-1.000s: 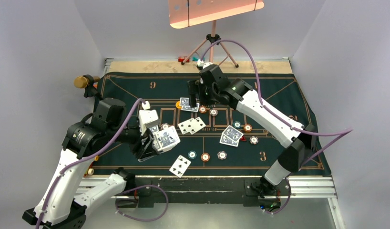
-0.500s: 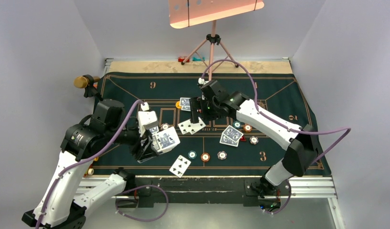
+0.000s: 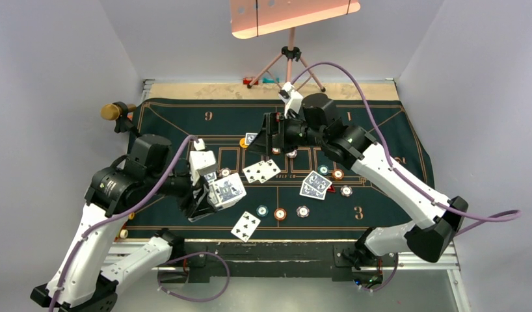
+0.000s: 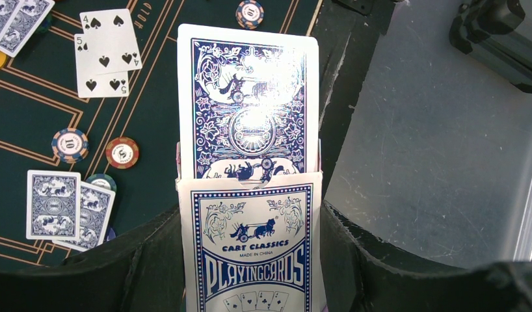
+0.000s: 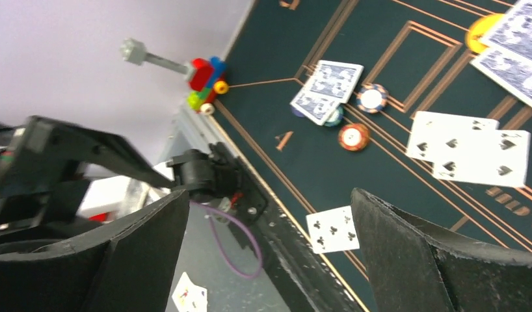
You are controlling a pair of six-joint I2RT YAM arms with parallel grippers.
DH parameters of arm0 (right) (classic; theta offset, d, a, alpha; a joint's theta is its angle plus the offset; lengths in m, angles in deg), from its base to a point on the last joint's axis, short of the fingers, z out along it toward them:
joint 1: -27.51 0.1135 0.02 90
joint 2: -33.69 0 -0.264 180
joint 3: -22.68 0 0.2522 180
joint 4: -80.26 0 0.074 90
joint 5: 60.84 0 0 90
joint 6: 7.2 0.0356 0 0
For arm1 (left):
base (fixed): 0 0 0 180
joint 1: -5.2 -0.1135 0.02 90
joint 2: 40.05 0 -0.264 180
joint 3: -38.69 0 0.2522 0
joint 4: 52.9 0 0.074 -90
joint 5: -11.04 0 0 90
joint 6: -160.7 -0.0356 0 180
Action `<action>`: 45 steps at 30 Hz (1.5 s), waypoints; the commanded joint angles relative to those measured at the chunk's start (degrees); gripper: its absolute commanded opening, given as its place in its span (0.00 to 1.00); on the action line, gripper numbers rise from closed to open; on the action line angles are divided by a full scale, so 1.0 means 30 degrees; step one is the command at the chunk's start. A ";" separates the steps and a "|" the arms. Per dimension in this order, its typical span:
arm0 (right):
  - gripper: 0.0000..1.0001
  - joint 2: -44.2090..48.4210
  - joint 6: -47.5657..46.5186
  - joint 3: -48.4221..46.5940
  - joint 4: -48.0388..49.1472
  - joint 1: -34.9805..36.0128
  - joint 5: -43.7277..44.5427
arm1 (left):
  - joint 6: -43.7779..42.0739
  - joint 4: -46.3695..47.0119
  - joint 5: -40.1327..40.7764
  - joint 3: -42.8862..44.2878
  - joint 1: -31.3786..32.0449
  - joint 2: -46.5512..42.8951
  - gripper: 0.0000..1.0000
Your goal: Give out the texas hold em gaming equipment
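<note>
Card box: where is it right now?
Top external view, left side: the card box is clamped in the left gripper over the near-left part of the felt mat, just up-left of the lone face-up clubs card.

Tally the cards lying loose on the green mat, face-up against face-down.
Face-up cards: 3, a spade pair and a single card
Face-down cards: 4, a near pair and a far pair
Total: 7
</note>
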 commanded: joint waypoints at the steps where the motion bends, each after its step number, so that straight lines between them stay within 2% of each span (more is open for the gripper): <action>1: 0.98 0.0209 0.1479 0.0361 0.2493 0.0018 -0.3394 | 0.0059 0.1023 -0.0181 -0.0048 -0.0139 0.0129 0.02; 8: 0.98 -0.0559 0.1381 0.0827 0.2969 0.0679 -0.4065 | 0.0455 0.2946 0.0637 -0.0833 -0.0132 0.0296 0.00; 25: 0.98 -0.2556 0.1405 0.1336 0.4189 0.1582 -0.5541 | 0.0704 0.4006 0.0456 -0.0556 -0.0124 0.2054 0.00; 40: 0.98 -0.1971 0.1532 0.2753 0.4536 0.1637 -0.5886 | 0.1023 0.4202 0.0676 -0.0414 -0.0139 0.1892 0.00; 45: 0.85 -0.1769 0.1676 0.2533 0.4132 0.1513 -0.5723 | 0.1046 0.4101 0.0494 -0.0431 -0.0124 0.1620 0.00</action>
